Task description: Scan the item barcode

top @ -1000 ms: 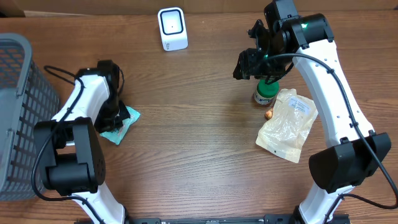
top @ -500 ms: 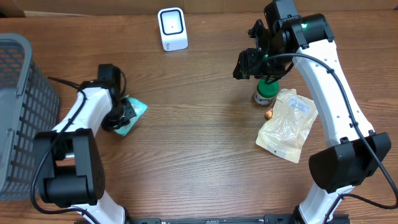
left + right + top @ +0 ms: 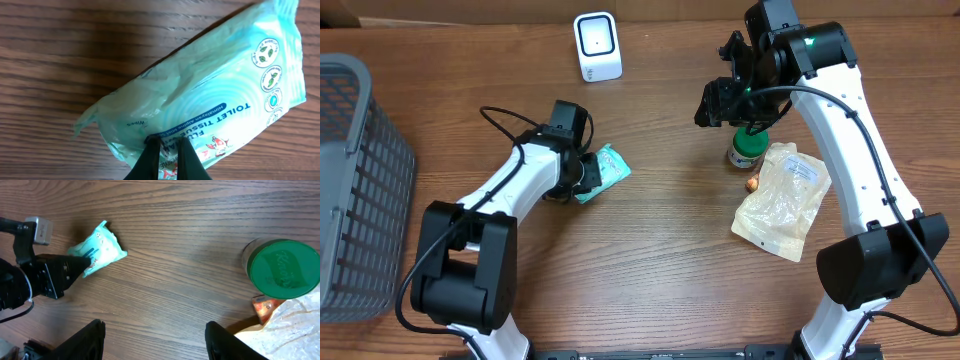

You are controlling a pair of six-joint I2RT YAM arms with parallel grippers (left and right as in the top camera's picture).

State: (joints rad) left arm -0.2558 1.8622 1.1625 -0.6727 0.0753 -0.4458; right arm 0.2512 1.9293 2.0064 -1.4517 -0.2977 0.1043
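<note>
Wooden table bears the white scanner at its far edge; the teal tissue pack is left of centre, nearer. Expect light, soft, slippery film: grip the end seam. The left gripper is clamped on the pack's edge; the right gripper stands open, empty.

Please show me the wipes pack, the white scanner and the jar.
wipes pack point(image 3: 610, 165), overhead view, middle of the pack
white scanner point(image 3: 597, 45), overhead view, front face
jar point(image 3: 284, 273), right wrist view, green lid
</note>
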